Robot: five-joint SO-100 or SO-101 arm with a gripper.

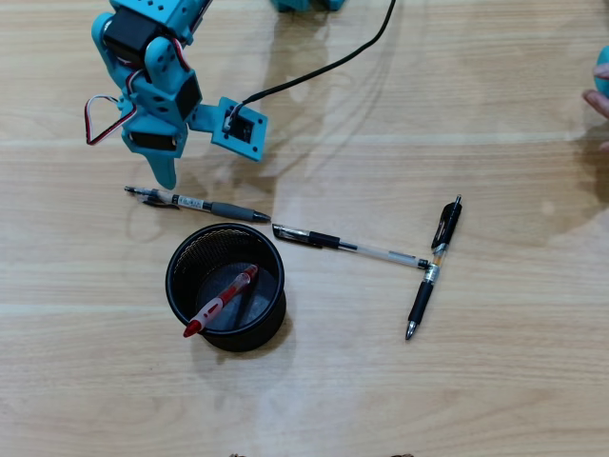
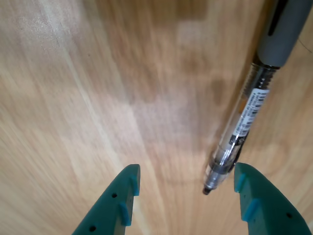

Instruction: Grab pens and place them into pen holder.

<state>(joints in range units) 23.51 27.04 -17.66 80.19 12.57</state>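
The gripper fills the bottom of the wrist view, its two teal fingers spread wide with bare table between them: released, grasping nothing. Just inside the finger on that view's right lies the end of the pen with the grey sleeve, its clear barrel running up and away to the grey rubber part at the top edge. The pen sits off-centre in the gap, close to one finger and well clear of the other, so by my judgement the gripper needs to shift sideways or turn before a squeeze would catch the barrel squarely.

In the overhead view the gripper hangs over the far end of that same pen, which lies flat just beside the pen holder, so the carry to the rim should be short. The red pen already leans inside the holder, tip resting on the rim. Further from the gripper, beyond the holder, the clear pen with the black cap lies flat, its far end touching the black pen, the two forming a T. Lifting either may nudge the other.

The table is pale wood-grain laminate, smooth and slightly glossy, so a pen could roll or slide if pushed. A black cable trails from the arm across the table. Part of a hand shows at the edge of the overhead view, well away from the gripper.
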